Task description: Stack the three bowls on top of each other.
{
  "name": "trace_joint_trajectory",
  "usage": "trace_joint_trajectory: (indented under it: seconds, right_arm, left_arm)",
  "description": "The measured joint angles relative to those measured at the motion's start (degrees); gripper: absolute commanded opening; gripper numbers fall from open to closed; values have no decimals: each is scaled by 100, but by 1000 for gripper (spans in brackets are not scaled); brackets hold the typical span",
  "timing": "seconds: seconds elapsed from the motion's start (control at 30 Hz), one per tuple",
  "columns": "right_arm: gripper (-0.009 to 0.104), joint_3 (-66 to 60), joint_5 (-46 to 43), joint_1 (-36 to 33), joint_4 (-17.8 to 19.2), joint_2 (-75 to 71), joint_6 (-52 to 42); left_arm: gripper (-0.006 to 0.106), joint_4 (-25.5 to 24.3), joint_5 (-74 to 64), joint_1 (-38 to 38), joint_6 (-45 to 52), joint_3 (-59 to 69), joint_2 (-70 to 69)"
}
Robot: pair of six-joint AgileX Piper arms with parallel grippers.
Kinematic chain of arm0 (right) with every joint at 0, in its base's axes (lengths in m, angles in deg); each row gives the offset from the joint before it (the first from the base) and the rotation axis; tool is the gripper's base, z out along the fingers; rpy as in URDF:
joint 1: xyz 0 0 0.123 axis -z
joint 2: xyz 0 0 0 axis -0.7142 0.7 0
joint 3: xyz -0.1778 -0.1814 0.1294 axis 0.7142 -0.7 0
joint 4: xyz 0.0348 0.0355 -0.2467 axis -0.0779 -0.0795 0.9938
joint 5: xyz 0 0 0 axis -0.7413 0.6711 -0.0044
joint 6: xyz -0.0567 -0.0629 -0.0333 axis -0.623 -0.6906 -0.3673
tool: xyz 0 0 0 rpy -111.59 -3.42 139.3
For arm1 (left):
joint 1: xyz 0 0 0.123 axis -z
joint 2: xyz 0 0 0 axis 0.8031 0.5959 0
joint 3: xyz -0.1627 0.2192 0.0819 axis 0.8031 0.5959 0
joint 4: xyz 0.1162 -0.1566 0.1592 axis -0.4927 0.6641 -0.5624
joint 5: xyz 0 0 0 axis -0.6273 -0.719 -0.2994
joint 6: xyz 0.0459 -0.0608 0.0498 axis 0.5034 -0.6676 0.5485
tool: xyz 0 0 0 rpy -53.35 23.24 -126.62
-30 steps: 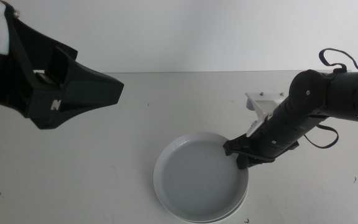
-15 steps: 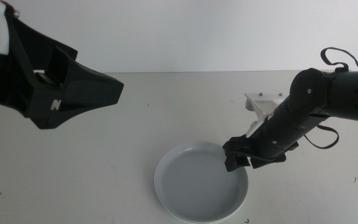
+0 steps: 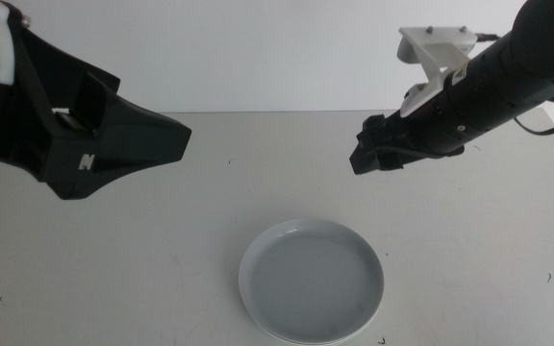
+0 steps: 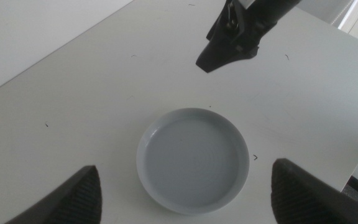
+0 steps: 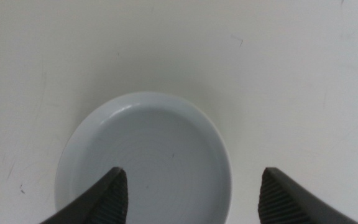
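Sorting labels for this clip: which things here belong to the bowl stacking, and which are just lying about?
Belongs to the job:
- grey bowl, topmost on the stack
- right gripper, open, above the table
- left gripper, open, raised at the table's left

Just there:
- table
- nothing else lying about

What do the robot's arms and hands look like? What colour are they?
Both arms are black. The right hand has dark, pointy jaws, a white bracket on its wrist and a black cable looping beside the arm. The left hand shows two dark, ribbed jaws, and its big angular black shell carries a small white marking.
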Motion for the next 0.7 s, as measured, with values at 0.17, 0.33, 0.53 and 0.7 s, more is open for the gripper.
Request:
trace_joint_trajectory:
  seconds: [0.17,0.33,0.53,0.7]
  right_arm:
    - [53,217,-232,0,206,-64,-5]
    - [48,228,-565,0,187,-64,86]
    - [46,419,-578,58,254,-58,92]
    - [46,621,-338,639,126,-73,86]
  left_arm:
    - [105,-29,212,0,-31,0,57]
    - [105,-453,860,-204,-735,0,446]
    - [105,-761,1136,-1207,-971,-24,1124]
    - [105,-447,1026,-2374,-781,-59,1476]
